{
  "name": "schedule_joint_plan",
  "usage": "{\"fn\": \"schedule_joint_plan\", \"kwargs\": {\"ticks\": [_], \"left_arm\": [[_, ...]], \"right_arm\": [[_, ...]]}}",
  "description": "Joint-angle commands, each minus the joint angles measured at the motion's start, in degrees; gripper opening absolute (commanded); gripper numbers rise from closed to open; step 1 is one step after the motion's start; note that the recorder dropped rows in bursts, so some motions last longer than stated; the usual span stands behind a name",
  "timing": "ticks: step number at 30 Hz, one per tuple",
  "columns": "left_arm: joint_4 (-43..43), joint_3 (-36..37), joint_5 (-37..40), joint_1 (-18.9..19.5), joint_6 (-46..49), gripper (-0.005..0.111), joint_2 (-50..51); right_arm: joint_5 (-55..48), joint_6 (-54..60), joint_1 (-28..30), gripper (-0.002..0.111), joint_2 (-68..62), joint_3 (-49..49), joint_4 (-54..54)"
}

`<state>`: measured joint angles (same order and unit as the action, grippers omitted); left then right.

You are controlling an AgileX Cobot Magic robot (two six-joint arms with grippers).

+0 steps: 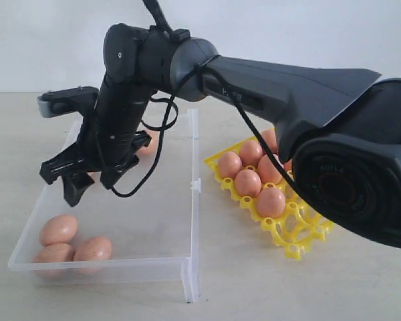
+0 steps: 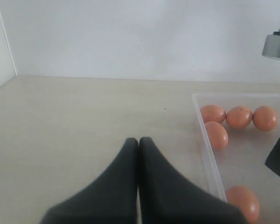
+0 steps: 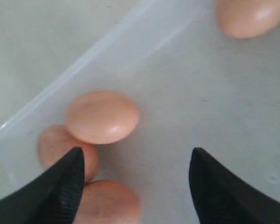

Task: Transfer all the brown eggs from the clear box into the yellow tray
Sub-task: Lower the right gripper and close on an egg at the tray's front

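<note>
The right end effector [image 1: 92, 190] hangs over the clear box [image 1: 192, 200] on the left part of the tabletop [image 1: 240, 281], its arm stretched across from the right side. Its two black fingers [image 3: 60, 186] stand wide apart with nothing between them. Below it, in the near left corner of the box, three brown eggs [image 1: 58, 229] lie packed close together. In the right wrist view they sit just past one finger tip, and none looks touched. A fourth egg [image 1: 147, 144] shows further back in the box, partly behind the wrist. The left end effector [image 2: 138, 145] is well up over bare tabletop just outside the box wall, its fingers pressed flat together on nothing. From its camera five eggs show inside the box, four in a loose cluster [image 2: 216, 135] and one apart from them [image 2: 242, 203]. The yellow tray [image 1: 293, 251] sits to the right of the box, apart from it, with at least six eggs [image 1: 247, 182] seated in its cups; the arm covers its far end, so there may be more
</note>
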<state>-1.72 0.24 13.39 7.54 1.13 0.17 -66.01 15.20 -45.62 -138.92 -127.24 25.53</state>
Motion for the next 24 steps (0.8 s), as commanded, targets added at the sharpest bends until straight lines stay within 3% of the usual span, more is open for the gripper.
{"fn": "schedule_joint_plan", "kwargs": {"ticks": [1,7,9,15,24], "left_arm": [[-0.3,-0.2,-0.1,-0.2,0.0,-0.004,-0.2],[-0.3,-0.2,-0.1,-0.2,0.0,-0.004,-0.2],[-0.3,-0.2,-0.1,-0.2,0.0,-0.004,-0.2],[-0.3,-0.2,-0.1,-0.2,0.0,-0.004,-0.2],[-0.3,-0.2,-0.1,-0.2,0.0,-0.004,-0.2]], "right_arm": [[-3.0,20.6,0.3,0.062,0.6,-0.3,12.1],[-3.7,52.5,-0.9,0.062,0.2,-0.2,13.7],[-0.9,57.0,-1.4,0.062,-0.4,-0.1,13.6],[9.4,57.3,-1.8,0.062,-2.9,-0.1,7.9],[9.7,57.1,-2.4,0.062,-5.1,-0.1,6.1]]}}
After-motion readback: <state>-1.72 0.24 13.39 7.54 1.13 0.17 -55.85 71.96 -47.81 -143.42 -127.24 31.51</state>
